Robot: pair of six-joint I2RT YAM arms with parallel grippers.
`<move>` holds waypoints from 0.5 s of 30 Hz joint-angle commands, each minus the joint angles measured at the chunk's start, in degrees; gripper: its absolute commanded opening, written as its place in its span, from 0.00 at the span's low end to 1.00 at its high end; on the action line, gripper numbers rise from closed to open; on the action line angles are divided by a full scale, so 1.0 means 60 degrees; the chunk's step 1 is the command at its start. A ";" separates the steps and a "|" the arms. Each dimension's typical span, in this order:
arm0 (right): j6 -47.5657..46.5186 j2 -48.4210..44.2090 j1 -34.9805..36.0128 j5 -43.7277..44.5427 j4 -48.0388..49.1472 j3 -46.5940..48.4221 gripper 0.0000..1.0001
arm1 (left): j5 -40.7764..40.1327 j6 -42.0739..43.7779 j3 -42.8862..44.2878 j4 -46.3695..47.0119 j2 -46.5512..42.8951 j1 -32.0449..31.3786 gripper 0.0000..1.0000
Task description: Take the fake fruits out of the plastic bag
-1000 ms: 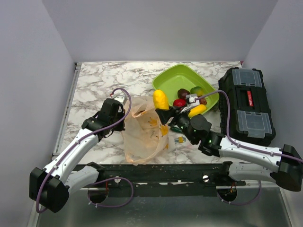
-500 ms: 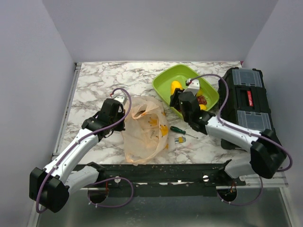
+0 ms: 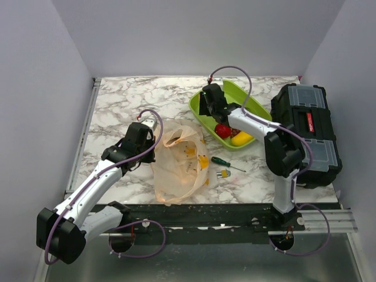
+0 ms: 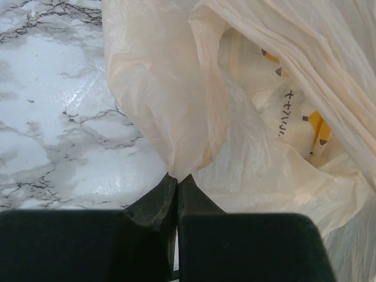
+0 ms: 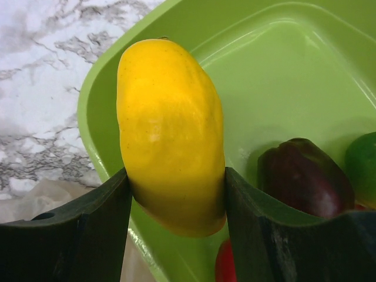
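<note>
The peach plastic bag (image 3: 179,161) lies crumpled on the marble table. My left gripper (image 4: 177,176) is shut on a fold of its rim (image 4: 176,147), at the bag's left side (image 3: 147,134). A yellow-orange shape (image 4: 317,126) shows through the plastic. My right gripper (image 5: 176,175) is shut on a yellow fake fruit (image 5: 170,135), held over the left end of the lime-green tray (image 5: 282,70). In the top view the right gripper (image 3: 207,104) hides that fruit. A dark plum (image 5: 302,176), a red fruit (image 3: 222,130) and a yellow piece (image 3: 242,138) lie in the tray.
A green-handled screwdriver (image 3: 226,163) and a small yellow item (image 3: 223,174) lie on the table right of the bag. A black toolbox (image 3: 305,129) stands at the right edge. A green fruit (image 5: 364,158) sits at the tray's right. Grey walls close in the table.
My right arm has swung from beside the bag down and back over the green tray, carrying the yellow fruit. The left gripper and the bag have stayed put.
</note>
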 commanded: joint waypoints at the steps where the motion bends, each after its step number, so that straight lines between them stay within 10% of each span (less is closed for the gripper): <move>1: -0.0371 0.0946 -0.0080 0.0105 -0.1214 0.0770 0.09 | 0.0191 -0.0008 0.0044 0.0103 -0.0020 0.0052 0.00; 15: -0.0722 0.1842 -0.0256 -0.0761 -0.1318 0.0724 0.35 | 0.0187 -0.0022 0.0064 0.0077 0.0082 0.0054 0.00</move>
